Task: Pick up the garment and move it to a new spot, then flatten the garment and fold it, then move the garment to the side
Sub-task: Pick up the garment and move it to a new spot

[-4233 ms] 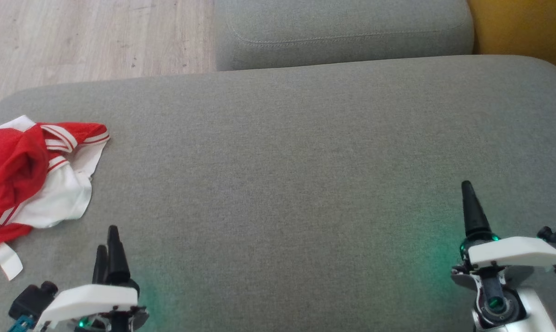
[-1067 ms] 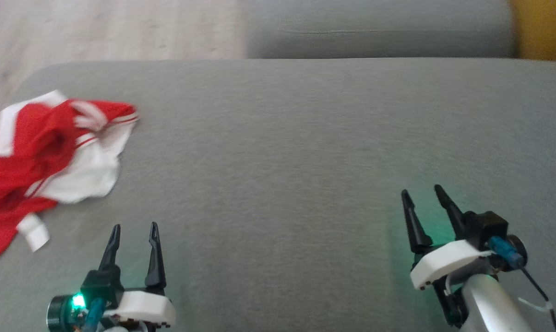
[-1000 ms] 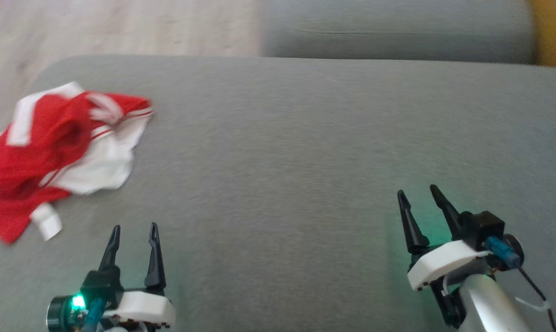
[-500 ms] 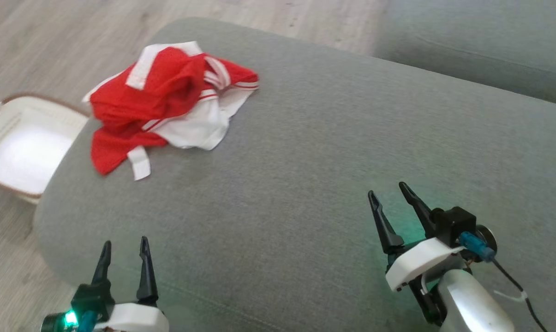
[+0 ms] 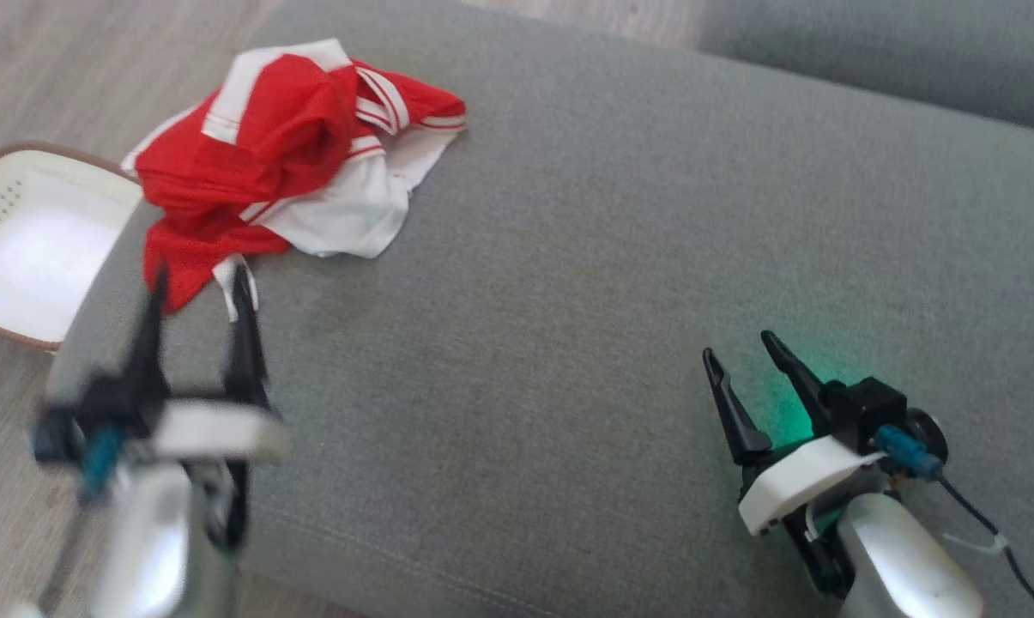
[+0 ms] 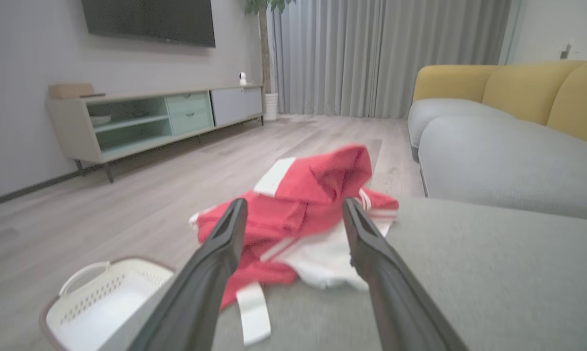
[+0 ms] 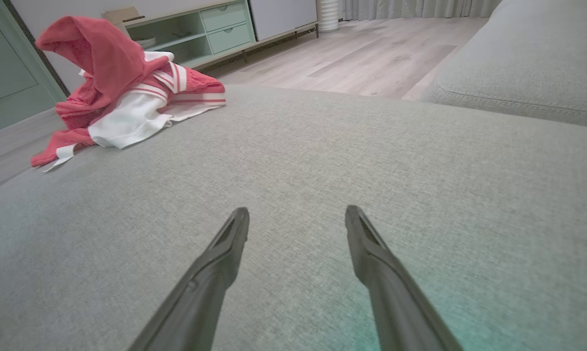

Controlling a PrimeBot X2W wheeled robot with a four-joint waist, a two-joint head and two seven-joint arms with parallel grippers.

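the left claw point(image 5: 199, 276) has advanced to the crumpled red-and-white garment point(image 5: 268, 146) on the grey sofa cushion point(image 5: 568, 257), fingers spread; right claw point(image 5: 740, 346) likewise open, well apart.

Head view looking down on grey cushion point(image 5: 611, 257), wrist views low along it, all sharing red garment point(image 5: 268, 137)
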